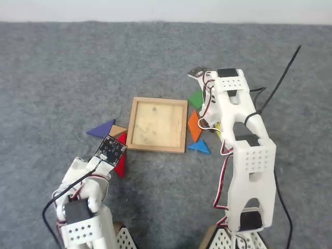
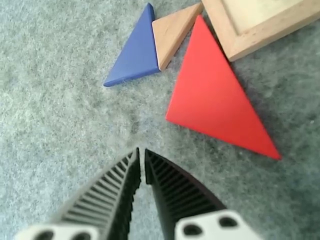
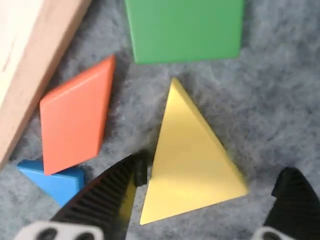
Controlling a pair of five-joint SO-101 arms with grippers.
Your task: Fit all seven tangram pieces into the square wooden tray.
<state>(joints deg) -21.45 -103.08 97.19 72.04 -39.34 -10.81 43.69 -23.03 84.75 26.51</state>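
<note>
Tray [image 1: 155, 149] empty, mid-counter [image 1: 62, 78]. Right end effector [image 3: 212, 175] open, straddling the yellow triangle [image 3: 187, 160], which lies flat right of the tray. Piece judged light, rigid, thin and smooth; grip across opposite edges. Left end effector [image 2: 142, 152] closed, empty, near the red triangle [image 2: 215, 100].

You have open carpet [image 2: 60, 125] ahead of the left gripper [image 2: 141, 152]; beyond it the red triangle [image 2: 215, 107], blue triangle [image 2: 135, 55] and tan piece [image 2: 172, 30] crowd a corner of the tray [image 2: 232, 40]. Opposite, the orange piece [image 3: 75, 117], green piece [image 3: 185, 27] and yellow triangle [image 3: 190, 160] leave only narrow gaps.
</note>
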